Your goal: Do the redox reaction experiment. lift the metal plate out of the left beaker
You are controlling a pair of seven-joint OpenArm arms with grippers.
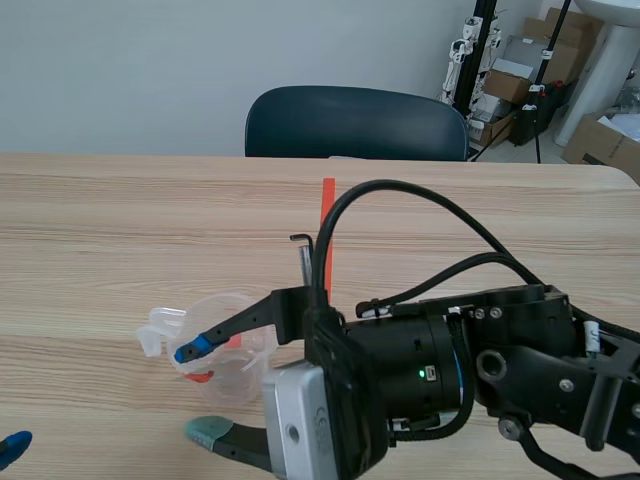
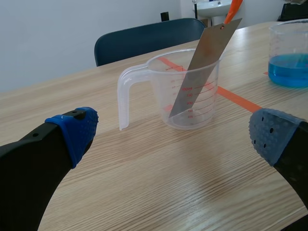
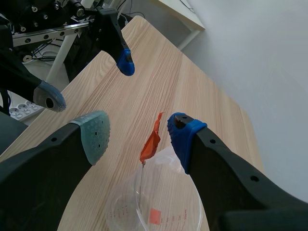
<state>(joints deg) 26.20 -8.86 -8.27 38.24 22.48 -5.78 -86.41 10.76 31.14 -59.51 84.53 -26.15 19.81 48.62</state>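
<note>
A clear plastic beaker [image 2: 187, 91] with a handle stands ahead of my left gripper [image 2: 175, 137], which is open and a short way back from it. A grey metal plate [image 2: 204, 62] leans inside the beaker, with an orange tab [image 2: 233, 9] at its top. From above, the plate [image 3: 141, 183] shows edge-on in the beaker [image 3: 159, 207]. My right gripper [image 3: 139, 134] is open, its pads on either side of the orange tab [image 3: 152, 140] without pressing it. In the scene view the right gripper [image 1: 200, 392] hangs over the beaker [image 1: 225, 345]. One left fingertip [image 1: 14, 446] shows at the near left corner.
A second beaker [image 2: 291, 53] holding blue liquid stands to the right of the first, across an orange tape line [image 2: 236, 98]. A dark chair [image 1: 355, 122] is behind the table's far edge. The right arm's body [image 1: 470, 370] covers the near right of the table.
</note>
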